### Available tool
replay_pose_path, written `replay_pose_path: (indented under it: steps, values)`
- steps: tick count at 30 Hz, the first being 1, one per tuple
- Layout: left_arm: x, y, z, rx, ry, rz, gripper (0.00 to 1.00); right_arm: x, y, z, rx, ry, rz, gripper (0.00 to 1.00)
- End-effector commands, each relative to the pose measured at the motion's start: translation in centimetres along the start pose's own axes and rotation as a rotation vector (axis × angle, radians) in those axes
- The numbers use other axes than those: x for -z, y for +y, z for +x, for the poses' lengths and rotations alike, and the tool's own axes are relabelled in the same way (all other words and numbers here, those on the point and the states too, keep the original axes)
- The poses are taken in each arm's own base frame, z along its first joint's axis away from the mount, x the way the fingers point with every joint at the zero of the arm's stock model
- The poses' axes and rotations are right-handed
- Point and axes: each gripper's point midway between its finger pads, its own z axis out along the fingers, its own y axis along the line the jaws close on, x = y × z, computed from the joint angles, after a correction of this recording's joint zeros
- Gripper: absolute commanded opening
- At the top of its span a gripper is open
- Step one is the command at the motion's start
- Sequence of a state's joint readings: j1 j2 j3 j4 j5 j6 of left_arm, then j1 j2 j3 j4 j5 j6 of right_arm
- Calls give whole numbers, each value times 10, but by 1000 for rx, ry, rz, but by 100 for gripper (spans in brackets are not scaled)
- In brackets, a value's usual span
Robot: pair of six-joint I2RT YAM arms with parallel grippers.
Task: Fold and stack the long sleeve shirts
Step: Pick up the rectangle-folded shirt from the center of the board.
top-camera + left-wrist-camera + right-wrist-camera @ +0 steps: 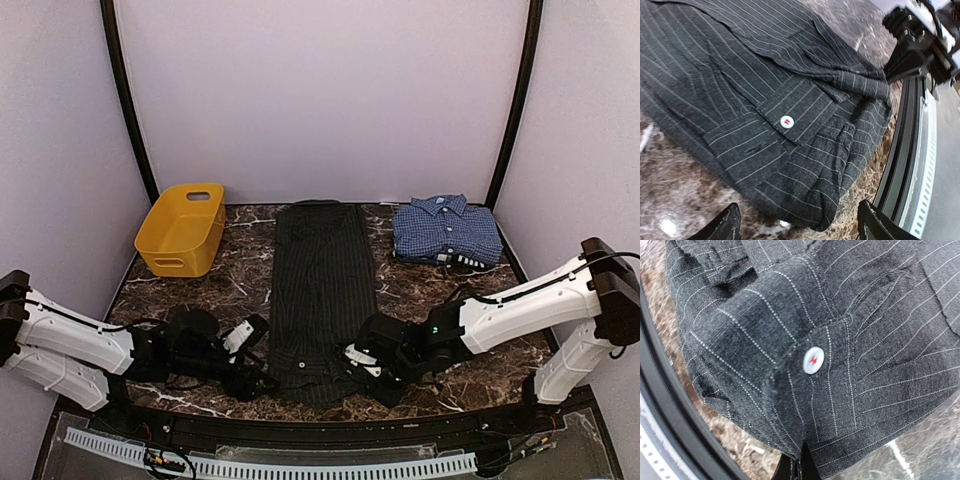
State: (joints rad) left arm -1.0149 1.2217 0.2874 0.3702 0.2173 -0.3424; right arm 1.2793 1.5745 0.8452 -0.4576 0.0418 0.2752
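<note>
The black pinstriped shirt [320,290] lies folded into a long strip down the middle of the table, its near end by the front edge. The blue checked shirt [445,230] lies folded at the back right. My left gripper [258,364] is open at the near left corner of the black shirt. In the left wrist view [797,227] its fingers [725,227] straddle that corner of the black shirt [780,100]. My right gripper [362,362] is at the near right edge. In the right wrist view [800,469] it is shut on the cuff hem of the black shirt [840,315], beside a white button [813,360].
A yellow plastic basket [183,228] stands at the back left. The dark marble tabletop [240,280] is bordered by a black rail [330,425] at the front edge, close below both grippers. Grey walls enclose the back and sides.
</note>
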Motion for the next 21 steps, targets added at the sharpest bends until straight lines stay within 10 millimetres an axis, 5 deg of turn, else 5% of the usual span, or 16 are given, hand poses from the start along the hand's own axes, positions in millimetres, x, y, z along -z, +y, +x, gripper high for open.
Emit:
replay_pose_path:
  steps: [1,12,21]
  values:
    - [-9,-16,-10,-155,-6,3,79,7,7,10,-25,39,-86,0]
    - [-32,-39,6,-390,83,38,79,18,2,3,-52,19,-181,0]
    - [-41,-31,20,-448,133,-27,71,27,4,3,-77,18,-232,0]
